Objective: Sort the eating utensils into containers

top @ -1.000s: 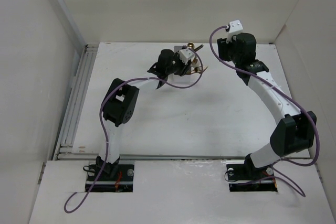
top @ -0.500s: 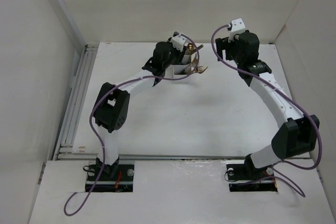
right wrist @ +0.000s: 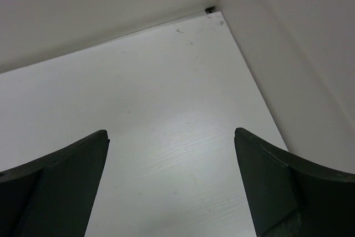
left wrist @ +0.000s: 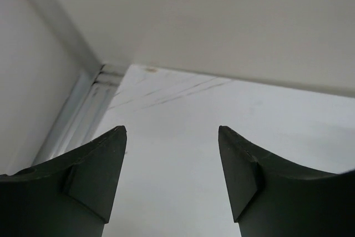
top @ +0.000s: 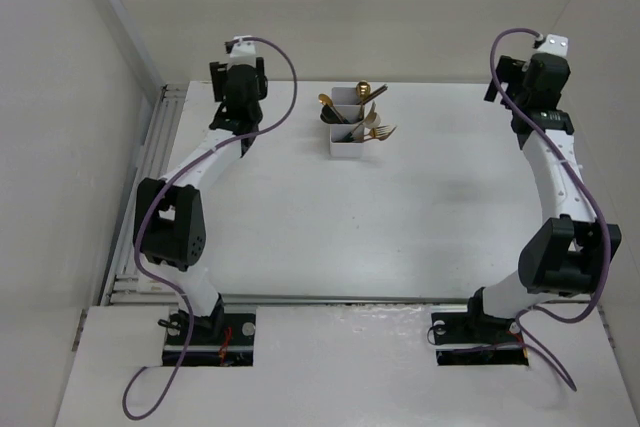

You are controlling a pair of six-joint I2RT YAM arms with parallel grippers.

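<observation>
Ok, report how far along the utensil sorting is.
Done, it seems: the utensils stand in the white container, none lying on the table. In hand: nothing; the left gripper and right gripper are open and empty near the back corners. Left: nothing visible.

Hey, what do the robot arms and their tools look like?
Both arms have white links with black joint housings. A purple cable loops along each, up to a small white box at the wrist. The tool fingers are dark, matte and tapered.
</observation>
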